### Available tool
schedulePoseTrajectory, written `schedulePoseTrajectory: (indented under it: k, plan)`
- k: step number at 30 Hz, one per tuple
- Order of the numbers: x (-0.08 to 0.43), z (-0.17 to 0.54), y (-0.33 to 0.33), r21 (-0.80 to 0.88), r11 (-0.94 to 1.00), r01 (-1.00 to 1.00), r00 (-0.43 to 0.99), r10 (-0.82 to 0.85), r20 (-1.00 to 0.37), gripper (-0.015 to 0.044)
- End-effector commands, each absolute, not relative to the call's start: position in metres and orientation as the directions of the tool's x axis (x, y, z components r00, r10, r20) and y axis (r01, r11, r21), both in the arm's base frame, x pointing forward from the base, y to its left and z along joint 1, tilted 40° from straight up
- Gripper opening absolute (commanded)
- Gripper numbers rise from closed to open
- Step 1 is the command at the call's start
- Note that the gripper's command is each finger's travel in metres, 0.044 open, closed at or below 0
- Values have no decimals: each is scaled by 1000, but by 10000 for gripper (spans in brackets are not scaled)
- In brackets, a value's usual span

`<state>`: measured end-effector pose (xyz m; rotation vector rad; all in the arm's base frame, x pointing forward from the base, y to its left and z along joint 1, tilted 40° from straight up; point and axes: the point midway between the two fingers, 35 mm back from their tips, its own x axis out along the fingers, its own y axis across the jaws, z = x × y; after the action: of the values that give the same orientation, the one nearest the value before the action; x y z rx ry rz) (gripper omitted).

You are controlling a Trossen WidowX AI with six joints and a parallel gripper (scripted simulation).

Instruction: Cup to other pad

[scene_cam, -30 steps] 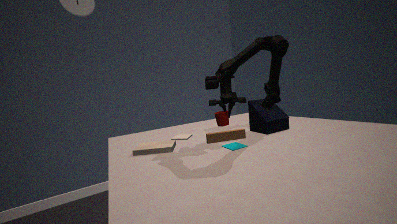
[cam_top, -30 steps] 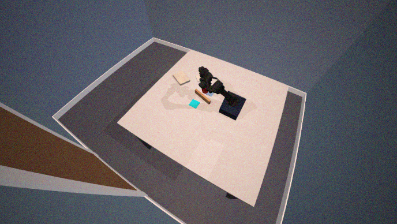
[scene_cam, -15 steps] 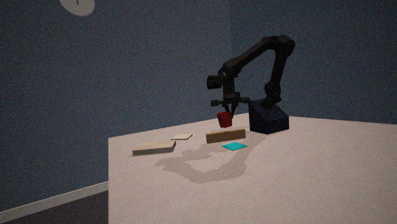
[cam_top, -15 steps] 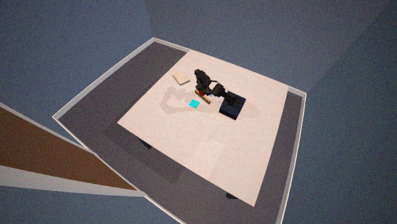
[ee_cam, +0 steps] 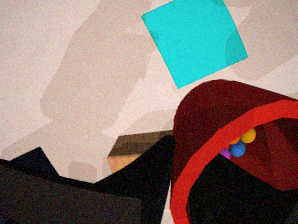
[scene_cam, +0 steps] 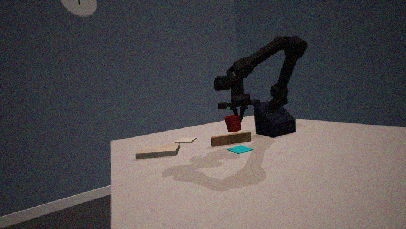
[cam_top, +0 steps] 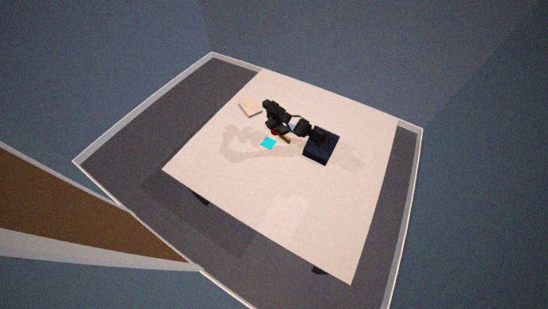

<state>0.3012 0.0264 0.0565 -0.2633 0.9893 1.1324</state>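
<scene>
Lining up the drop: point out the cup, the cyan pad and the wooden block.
cup (scene_cam: 232,124), exterior view, on its red side wall
cyan pad (ee_cam: 193,35), wrist view, middle of its top face
wooden block (scene_cam: 231,138), exterior view, on its long front face
</scene>
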Motion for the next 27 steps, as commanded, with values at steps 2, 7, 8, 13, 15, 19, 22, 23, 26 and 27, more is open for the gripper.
schedulePoseTrajectory:
  k: [2,7,8,13,15,19,22,23,26,27]
  plan:
    - [307,67,35,286,448,-847,78,638,-766,0]
    - [311,76,45,286,448,-847,79,638,-766,0]
    - [312,78,47,286,448,-847,79,638,-766,0]
    - [316,88,57,286,447,-847,79,639,-765,0]
    - [318,92,61,286,447,-847,79,639,-765,0]
    - [321,99,68,286,447,-848,79,640,-764,0]
    - [321,98,69,286,447,-848,79,640,-764,0]
    - [321,97,70,286,447,-848,79,640,-764,0]
    - [321,93,72,286,447,-848,79,640,-764,0]
    - [321,92,73,286,447,-848,79,640,-764,0]
